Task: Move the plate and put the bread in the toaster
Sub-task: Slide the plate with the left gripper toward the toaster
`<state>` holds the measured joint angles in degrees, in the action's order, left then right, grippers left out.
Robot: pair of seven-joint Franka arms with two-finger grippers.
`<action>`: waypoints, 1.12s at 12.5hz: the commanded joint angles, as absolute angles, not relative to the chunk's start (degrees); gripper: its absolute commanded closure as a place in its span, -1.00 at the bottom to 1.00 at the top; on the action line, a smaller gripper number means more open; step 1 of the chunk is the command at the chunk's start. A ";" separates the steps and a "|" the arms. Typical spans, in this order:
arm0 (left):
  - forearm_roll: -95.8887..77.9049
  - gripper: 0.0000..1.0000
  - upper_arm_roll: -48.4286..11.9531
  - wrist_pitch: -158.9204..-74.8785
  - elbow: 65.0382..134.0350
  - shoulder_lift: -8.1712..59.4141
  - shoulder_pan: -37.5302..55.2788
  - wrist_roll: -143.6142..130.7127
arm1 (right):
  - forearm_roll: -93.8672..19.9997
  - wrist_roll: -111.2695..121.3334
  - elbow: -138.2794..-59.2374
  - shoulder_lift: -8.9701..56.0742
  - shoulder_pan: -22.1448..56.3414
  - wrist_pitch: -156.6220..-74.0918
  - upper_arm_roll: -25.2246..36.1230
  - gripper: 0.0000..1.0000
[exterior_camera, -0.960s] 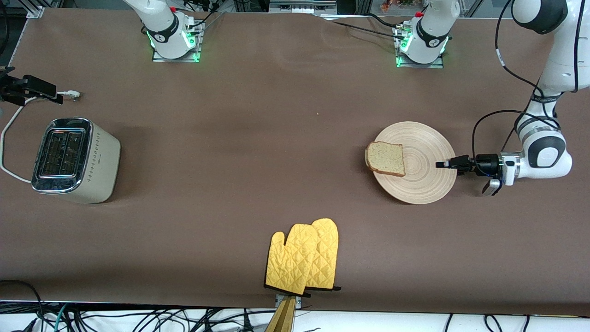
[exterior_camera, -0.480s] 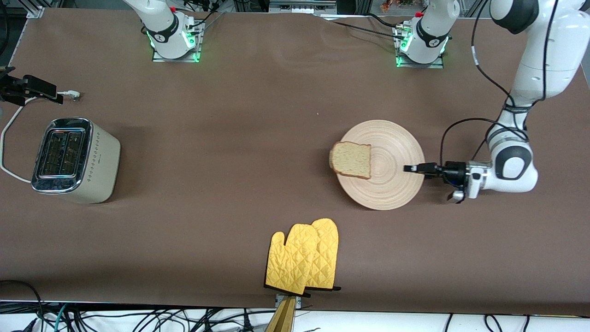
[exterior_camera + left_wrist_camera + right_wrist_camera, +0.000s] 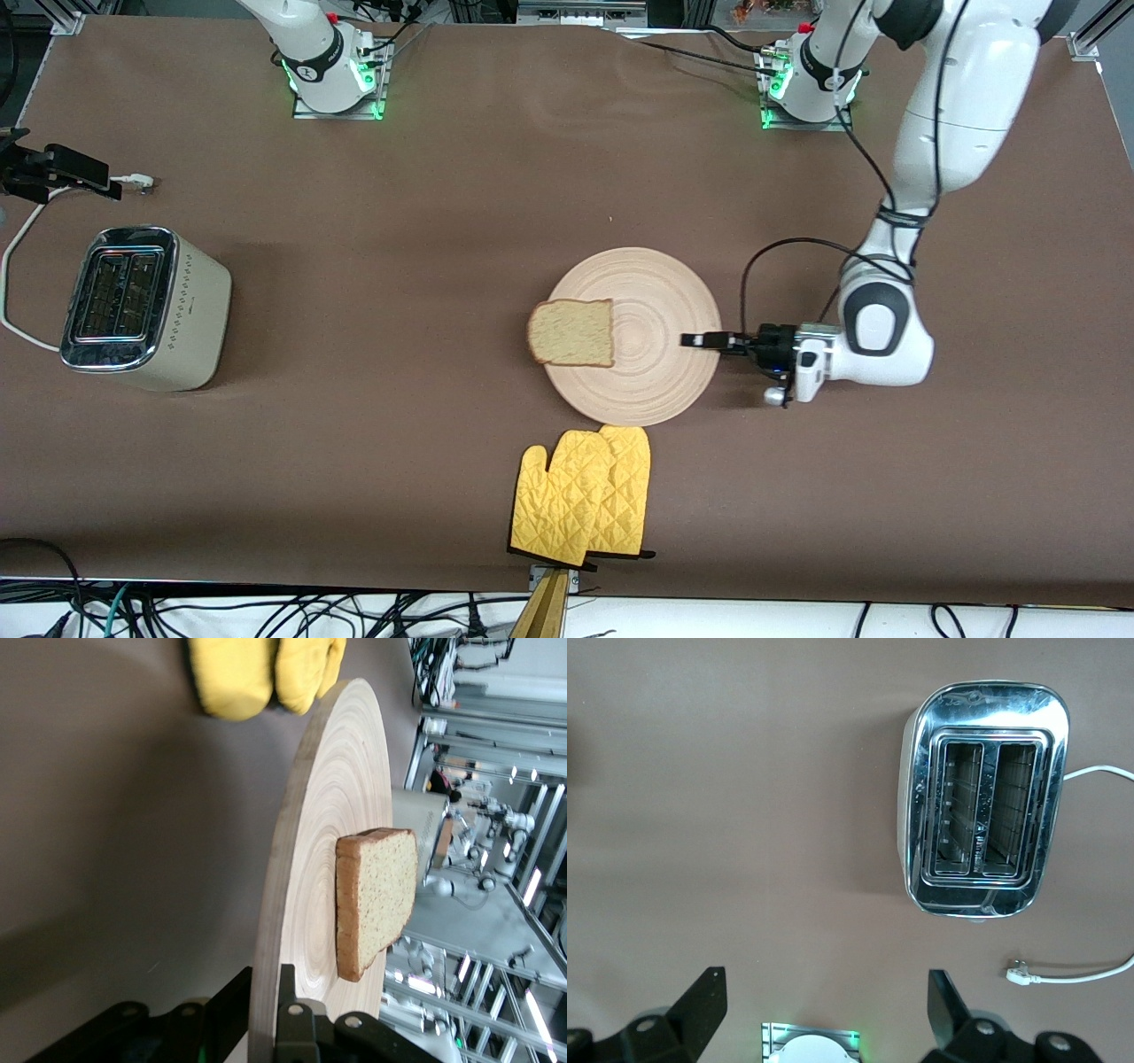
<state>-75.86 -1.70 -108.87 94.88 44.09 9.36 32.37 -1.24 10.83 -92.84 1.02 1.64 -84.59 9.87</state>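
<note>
Front view: left claw [image 3: 700, 340] clamps plate [image 3: 656, 292] rim; right claw [image 3: 824, 1001] spread wide.

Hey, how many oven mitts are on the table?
2. Two yellow mitts lie overlapping at the table's edge nearest the front camera, just nearer than the plate. More could hide beneath them.

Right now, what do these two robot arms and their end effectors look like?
Both arms are glossy white with rounded joints, mounted on metal base plates lit green. The left arm has grey joint caps and a looping black cable. The left end effector is black with slim fingers. The right end effector shows two black wedge-shaped fingers.
</note>
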 commanded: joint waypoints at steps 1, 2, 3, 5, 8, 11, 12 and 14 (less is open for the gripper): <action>-81.63 1.00 -0.97 -111.53 92.73 44.91 14.83 31.81 | -1.93 10.99 -92.72 0.62 1.49 -84.02 9.76 -1.00; -83.22 1.00 -1.05 -111.62 92.64 45.61 16.07 32.34 | -1.93 10.99 -92.72 0.62 1.49 -84.02 9.76 -1.00; -84.19 1.00 -1.05 -111.62 91.85 46.05 17.30 34.87 | -1.93 10.99 -92.72 0.62 1.49 -84.02 9.76 -1.00; -84.37 1.00 -0.97 -111.62 91.14 47.45 18.10 41.53 | -1.93 10.99 -92.72 0.62 1.49 -84.02 9.84 -1.00; -85.25 1.00 -0.97 -111.62 90.79 49.48 18.02 50.25 | -2.02 10.99 -92.72 0.62 1.41 -84.02 9.84 -1.00; -90.60 1.00 -1.05 -111.71 89.57 51.32 19.85 50.71 | -2.11 10.99 -92.72 0.62 1.41 -84.02 9.93 -1.00; -91.40 1.00 -1.05 -112.49 88.69 52.02 20.65 50.71 | -2.20 10.99 -92.72 0.62 1.41 -84.02 9.93 -1.00; -91.58 1.00 -1.05 -114.08 88.59 52.82 22.06 50.36 | -2.20 10.99 -92.72 0.79 1.41 -84.02 9.93 -1.00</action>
<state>-89.11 -1.28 -113.78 90.83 51.47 20.55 49.63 -1.30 10.83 -92.84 1.02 1.63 -84.59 9.89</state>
